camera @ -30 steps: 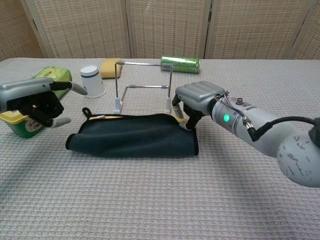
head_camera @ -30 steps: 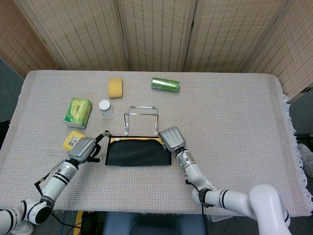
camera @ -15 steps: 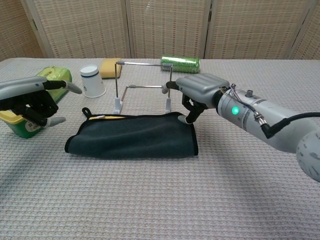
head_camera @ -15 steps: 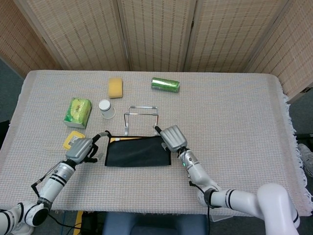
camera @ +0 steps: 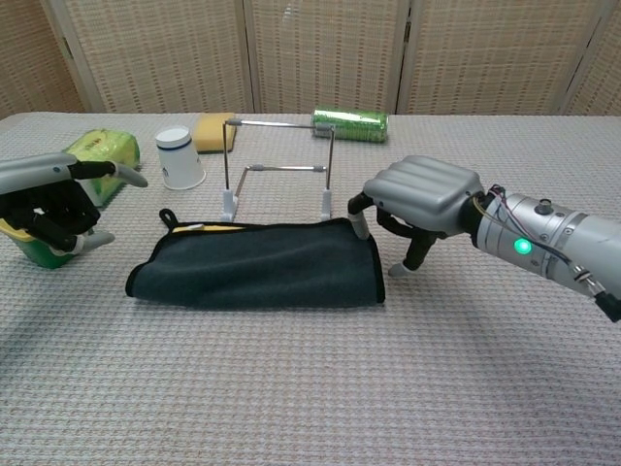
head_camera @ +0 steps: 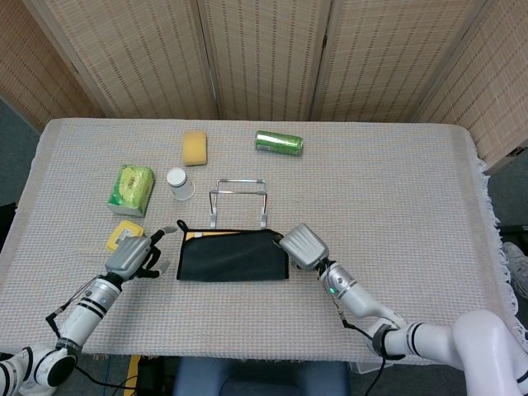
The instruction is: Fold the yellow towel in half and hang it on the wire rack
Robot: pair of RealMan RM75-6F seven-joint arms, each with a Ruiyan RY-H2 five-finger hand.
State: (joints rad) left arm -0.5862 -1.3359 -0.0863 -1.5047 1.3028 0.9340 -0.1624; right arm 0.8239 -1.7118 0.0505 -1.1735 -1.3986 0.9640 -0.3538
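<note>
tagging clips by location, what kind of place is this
Probably a lab or demo room, not a home: woven folding screens wall off a cloth-covered table laid with props such as a wire rack and green can.

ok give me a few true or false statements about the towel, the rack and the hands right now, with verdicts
1. The towel lies folded on the table in front of the wire rack. True.
2. The towel hangs over the rack's top bar. False: nothing hangs on the rack.
3. The right hand grips the towel's corner. False: it holds nothing, its fingers sitting just beside the towel's right edge.
4. The left hand holds nothing and is off the towel's left end. True.
5. The green can stands upright beside the white cup. False: it lies on its side, well apart from the cup, behind the rack.
</note>
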